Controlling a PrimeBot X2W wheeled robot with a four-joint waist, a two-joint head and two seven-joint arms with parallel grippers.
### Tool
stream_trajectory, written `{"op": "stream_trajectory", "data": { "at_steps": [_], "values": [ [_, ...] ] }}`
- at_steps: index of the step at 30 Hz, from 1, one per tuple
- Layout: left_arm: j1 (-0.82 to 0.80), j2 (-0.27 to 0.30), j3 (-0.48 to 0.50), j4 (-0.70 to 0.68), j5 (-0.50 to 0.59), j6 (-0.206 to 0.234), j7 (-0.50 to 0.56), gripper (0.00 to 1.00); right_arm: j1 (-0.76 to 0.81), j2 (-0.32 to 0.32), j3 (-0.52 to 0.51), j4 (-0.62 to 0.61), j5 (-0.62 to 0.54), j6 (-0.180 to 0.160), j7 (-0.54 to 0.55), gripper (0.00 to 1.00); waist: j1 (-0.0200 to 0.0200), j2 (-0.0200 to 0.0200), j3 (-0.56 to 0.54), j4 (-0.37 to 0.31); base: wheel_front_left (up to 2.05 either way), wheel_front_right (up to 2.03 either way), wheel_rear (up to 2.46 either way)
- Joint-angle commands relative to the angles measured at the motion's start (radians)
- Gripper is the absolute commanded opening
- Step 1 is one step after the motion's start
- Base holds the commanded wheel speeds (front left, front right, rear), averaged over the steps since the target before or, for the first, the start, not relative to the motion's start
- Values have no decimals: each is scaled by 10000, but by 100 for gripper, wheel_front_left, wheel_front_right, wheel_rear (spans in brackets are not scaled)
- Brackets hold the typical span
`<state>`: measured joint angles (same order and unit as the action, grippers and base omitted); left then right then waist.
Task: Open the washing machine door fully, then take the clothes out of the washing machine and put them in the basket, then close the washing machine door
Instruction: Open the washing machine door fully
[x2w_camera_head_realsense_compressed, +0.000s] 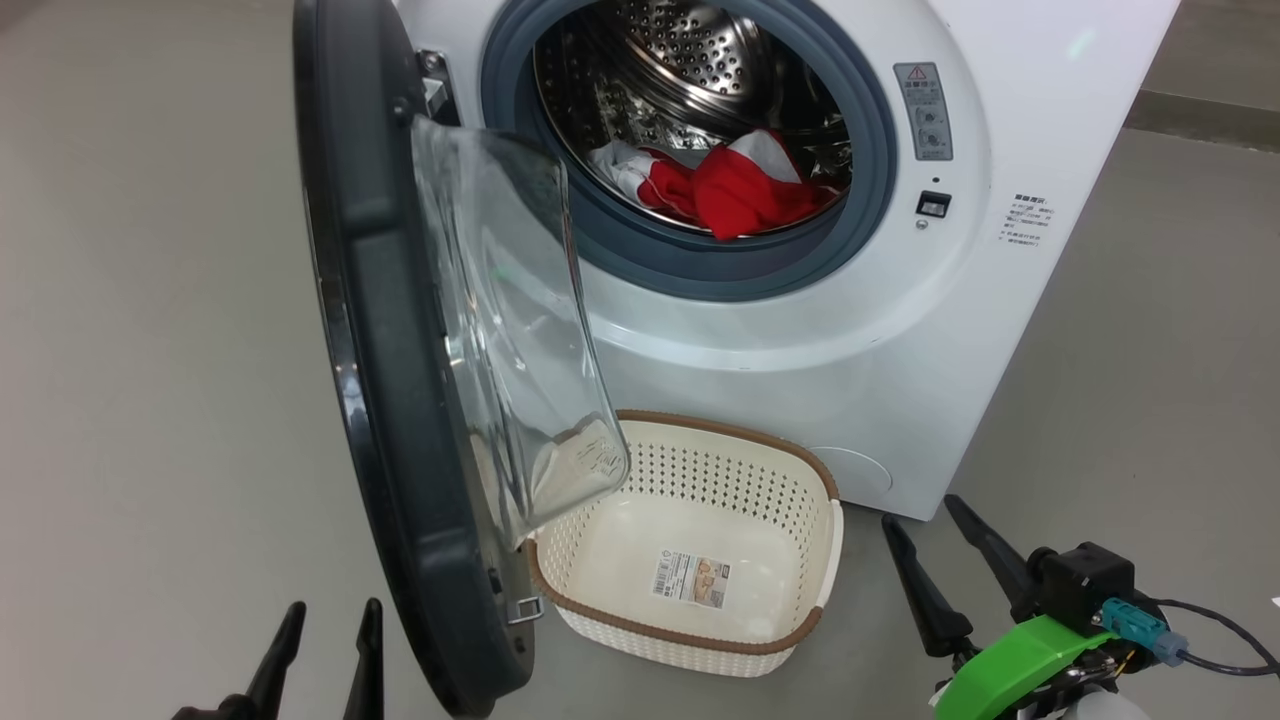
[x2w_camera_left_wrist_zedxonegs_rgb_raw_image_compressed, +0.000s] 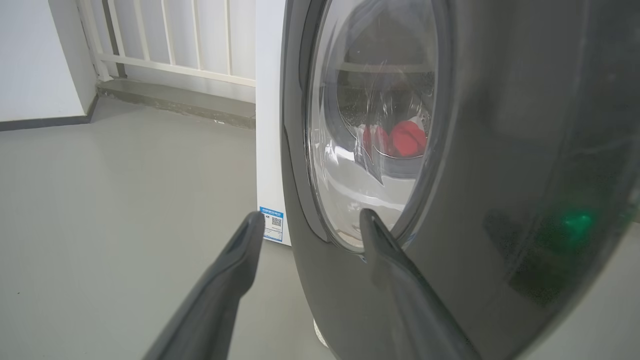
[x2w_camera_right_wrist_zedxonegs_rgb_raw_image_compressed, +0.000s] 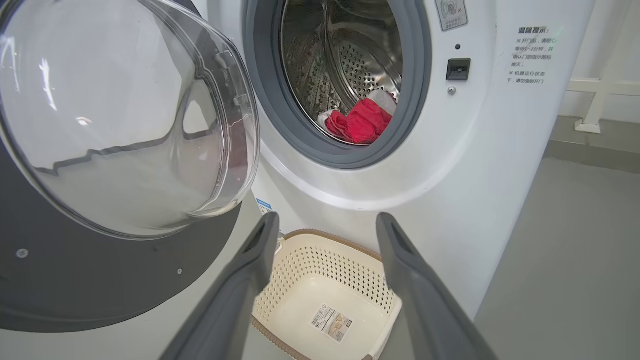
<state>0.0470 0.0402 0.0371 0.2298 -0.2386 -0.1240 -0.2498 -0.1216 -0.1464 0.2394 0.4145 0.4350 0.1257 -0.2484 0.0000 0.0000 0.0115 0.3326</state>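
The left gripper (x2w_camera_head_realsense_compressed: 335, 607) is sitting low at the lower left of the head view, its two long dark fingers (x2w_camera_left_wrist_zedxonegs_rgb_raw_image_compressed: 235, 270) pointing upward and standing parted. The right gripper (x2w_camera_head_realsense_compressed: 918, 512) is sitting at the lower right, its fingers (x2w_camera_right_wrist_zedxonegs_rgb_raw_image_compressed: 240, 290) spread just as wide and leaning up and to the left, gripping nothing. A green cover (x2w_camera_head_realsense_compressed: 1010, 660) and a blue connector (x2w_camera_head_realsense_compressed: 1135, 622) are showing on its wrist.

In my head view the washing machine door (x2w_camera_head_realsense_compressed: 420, 380) covers the left end of the basket (x2w_camera_head_realsense_compressed: 740, 437) with its glass bowl. The top edge cuts off the door's rim and the washing machine (x2w_camera_head_realsense_compressed: 800, 370), and the bottom edge cuts my left tool (x2w_camera_head_realsense_compressed: 335, 604). The grey printed text (x2w_camera_head_realsense_compressed: 1027, 222) and the basket's paper label (x2w_camera_head_realsense_compressed: 692, 577) are too small to read. Through the door glass in my left wrist view, the clothes (x2w_camera_left_wrist_zedxonegs_rgb_raw_image_compressed: 400, 140) are only a red blur.
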Motion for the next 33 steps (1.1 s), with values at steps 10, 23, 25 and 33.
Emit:
{"op": "stream_trajectory", "data": {
  "at_steps": [10,23,25,33],
  "values": [
    [-242,100,293,-178,56,-64,-120,100,280,130,-222,-219,-512,50,-133,100,0,0,-7,6,0,0,0],
    [-267,100,367,-361,2,-51,-120,0,367,270,-362,-118,-741,50,-133,100,0,0,-19,-38,0,0,0],
    [-297,100,470,-498,-36,-35,-120,0,358,278,-386,-143,-761,50,-133,100,0,0,-21,-36,0,0,0],
    [-463,100,993,-1302,-380,25,-120,0,389,319,-513,-247,-808,50,-133,100,0,0,-91,-22,0,0,0]
  ]
}}
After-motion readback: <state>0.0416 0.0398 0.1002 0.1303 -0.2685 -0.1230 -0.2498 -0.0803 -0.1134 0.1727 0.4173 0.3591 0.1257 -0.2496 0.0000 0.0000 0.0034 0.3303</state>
